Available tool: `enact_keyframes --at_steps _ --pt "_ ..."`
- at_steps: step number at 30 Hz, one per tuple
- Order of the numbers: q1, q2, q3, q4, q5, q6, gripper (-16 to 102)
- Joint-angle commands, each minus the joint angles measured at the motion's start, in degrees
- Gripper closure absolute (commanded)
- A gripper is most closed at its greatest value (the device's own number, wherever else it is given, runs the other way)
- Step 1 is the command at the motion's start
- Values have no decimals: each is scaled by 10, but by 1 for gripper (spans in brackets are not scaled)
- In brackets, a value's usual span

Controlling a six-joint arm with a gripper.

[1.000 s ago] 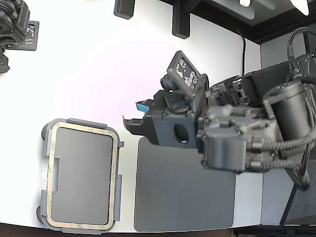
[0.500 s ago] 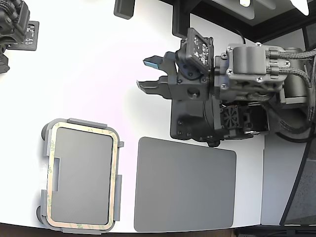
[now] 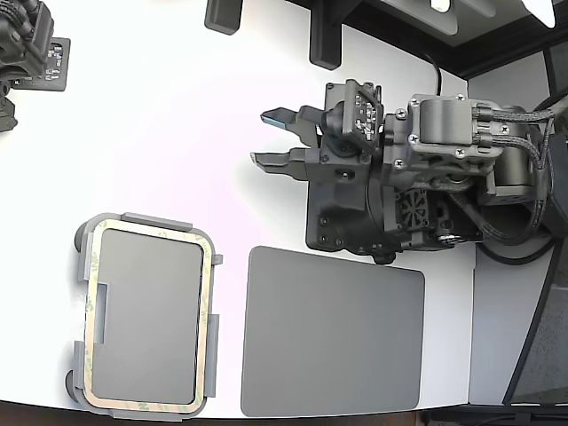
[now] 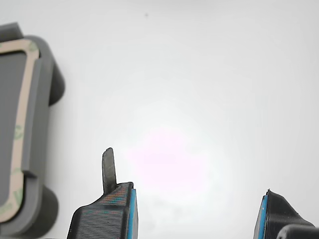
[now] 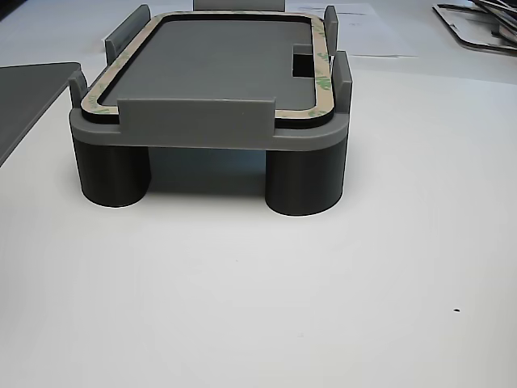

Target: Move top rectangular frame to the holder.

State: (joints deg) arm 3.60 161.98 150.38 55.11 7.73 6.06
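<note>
The tan rectangular frame [image 3: 206, 306] with green specks lies flat in the grey holder [image 3: 144, 221] at the exterior view's lower left. It rings a dark inner panel. The frame also shows in the other view [image 5: 325, 77], seated between the raised tabs of the holder [image 5: 202, 133], and in the wrist view [image 4: 22, 99] on the holder [image 4: 42, 94]. My gripper [image 3: 272, 138] is open and empty, well up and to the right of the holder over bare white table. Its blue-padded fingertips [image 4: 119, 209] show in the wrist view.
A flat dark grey mat [image 3: 333, 333] lies right of the holder, below my arm. A second dark arm part [image 3: 27, 53] sits at the exterior view's top left. Dark stands [image 3: 324, 40] rise at the back edge. The white table [image 3: 160, 133] ends near the bottom.
My arm has swung up and away from above the mat toward the back of the table and turned at the wrist. The gripper stays open. The frame and holder have not moved.
</note>
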Motion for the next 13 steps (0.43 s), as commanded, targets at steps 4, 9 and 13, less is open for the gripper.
enact_keyframes --at_steps 4,9,13 --pt "-25 73 6 11 -7 5 -14" --pt "-29 73 8 4 -9 4 -14" --pt "-29 73 8 4 -6 4 -14"
